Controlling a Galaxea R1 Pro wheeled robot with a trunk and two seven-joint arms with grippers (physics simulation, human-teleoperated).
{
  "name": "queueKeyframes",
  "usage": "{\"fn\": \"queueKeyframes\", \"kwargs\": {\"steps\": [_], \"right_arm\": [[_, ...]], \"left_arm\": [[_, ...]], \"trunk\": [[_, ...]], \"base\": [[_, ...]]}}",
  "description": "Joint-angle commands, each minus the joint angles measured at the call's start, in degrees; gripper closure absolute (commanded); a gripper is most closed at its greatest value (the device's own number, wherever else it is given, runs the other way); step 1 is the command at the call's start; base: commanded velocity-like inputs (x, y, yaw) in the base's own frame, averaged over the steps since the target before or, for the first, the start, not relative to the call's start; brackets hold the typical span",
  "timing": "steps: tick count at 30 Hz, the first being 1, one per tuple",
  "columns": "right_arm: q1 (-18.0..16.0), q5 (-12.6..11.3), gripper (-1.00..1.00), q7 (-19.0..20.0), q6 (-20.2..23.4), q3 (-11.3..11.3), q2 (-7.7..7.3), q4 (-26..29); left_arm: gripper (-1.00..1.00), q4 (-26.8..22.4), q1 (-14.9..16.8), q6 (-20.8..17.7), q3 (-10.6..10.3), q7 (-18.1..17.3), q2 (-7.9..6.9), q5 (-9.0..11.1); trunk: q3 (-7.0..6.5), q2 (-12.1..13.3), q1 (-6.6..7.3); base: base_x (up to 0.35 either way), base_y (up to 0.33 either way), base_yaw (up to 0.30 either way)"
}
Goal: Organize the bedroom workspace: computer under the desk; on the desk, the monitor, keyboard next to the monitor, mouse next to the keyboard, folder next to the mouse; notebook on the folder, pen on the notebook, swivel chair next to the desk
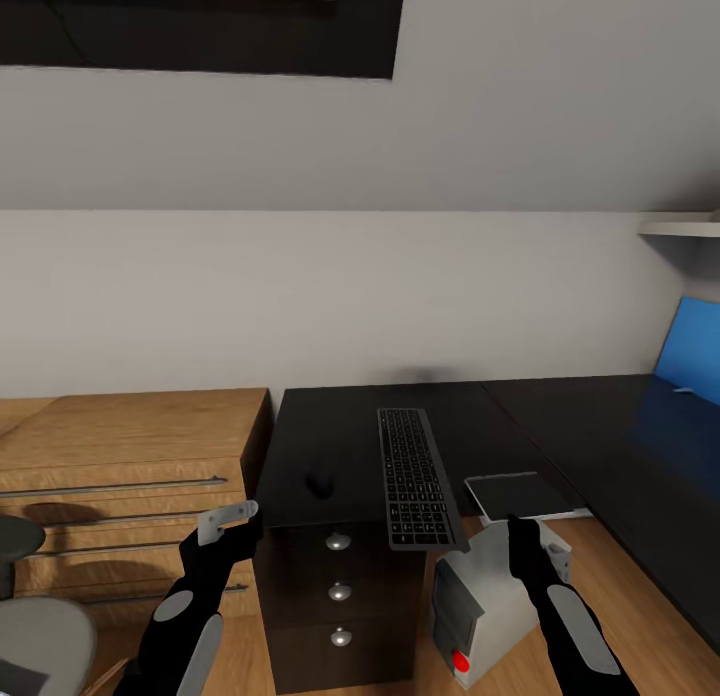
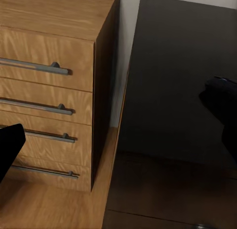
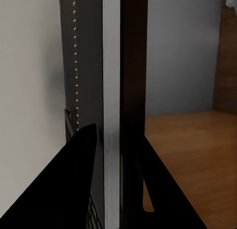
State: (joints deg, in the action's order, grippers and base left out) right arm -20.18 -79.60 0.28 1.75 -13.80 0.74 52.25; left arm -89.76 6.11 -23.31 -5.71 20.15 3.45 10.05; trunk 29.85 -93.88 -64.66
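Surface (image 1: 560, 426) bears keyboard (image 1: 414, 476) and mouse (image 1: 320, 484), apart from each other. Computer (image 1: 485, 601) on floor at its inner corner, tilted, right hand (image 1: 530, 548) clamped on its edge panel; tucking under seems unfinished. Left hand (image 1: 228, 521) empty, fingers apart.

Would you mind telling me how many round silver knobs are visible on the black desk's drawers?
3: top knob, middle knob and bottom knob, stacked in a column on the desk front below the keyboard. None appear hidden.
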Motion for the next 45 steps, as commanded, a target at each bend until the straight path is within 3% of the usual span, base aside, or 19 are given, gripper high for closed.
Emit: {"fn": "queueKeyframes", "kwargs": {"steps": [1, 4, 5, 28, 45], "right_arm": [[0.0, -0.6, 1.00, 0.2, 0.2, -0.2, 0.05, 0.0], [0.0, -0.6, 1.00, 0.2, 0.2, -0.2, 0.05, 0.0], [0.0, -0.6, -1.00, 0.2, 0.2, -0.2, 0.07, 0.1], [0.0, -0.6, -1.00, 0.2, 0.2, -0.2, 0.06, 0.1], [0.0, -0.6, -1.00, 0.2, 0.2, -0.1, 0.05, -0.2]], "left_arm": [[-1.00, -0.1, 0.0, -0.2, -0.1, 0.5, -0.02, 0.6], [-1.00, -0.1, 0.0, -0.2, -0.1, 0.5, -0.02, 0.6], [-1.00, -0.1, 0.0, -0.2, -0.1, 0.5, -0.02, 0.6], [-1.00, 0.0, 0.0, -0.2, -0.1, 0.5, -0.02, 0.7], [-1.00, 0.1, 0.0, -0.2, 0.0, 0.5, -0.07, 0.7]], "trunk": [[0.06, 0.0, 0.00], [0.06, 0.0, 0.00], [0.06, 0.0, 0.00], [0.06, 0.0, 0.00], [0.06, 0.0, 0.00]], "base": [[0.000, 0.000, 0.000], [0.000, 0.000, 0.000], [0.000, 0.000, 0.000], [-0.009, 0.000, 0.000], [-0.296, 0.000, 0.000]]}}
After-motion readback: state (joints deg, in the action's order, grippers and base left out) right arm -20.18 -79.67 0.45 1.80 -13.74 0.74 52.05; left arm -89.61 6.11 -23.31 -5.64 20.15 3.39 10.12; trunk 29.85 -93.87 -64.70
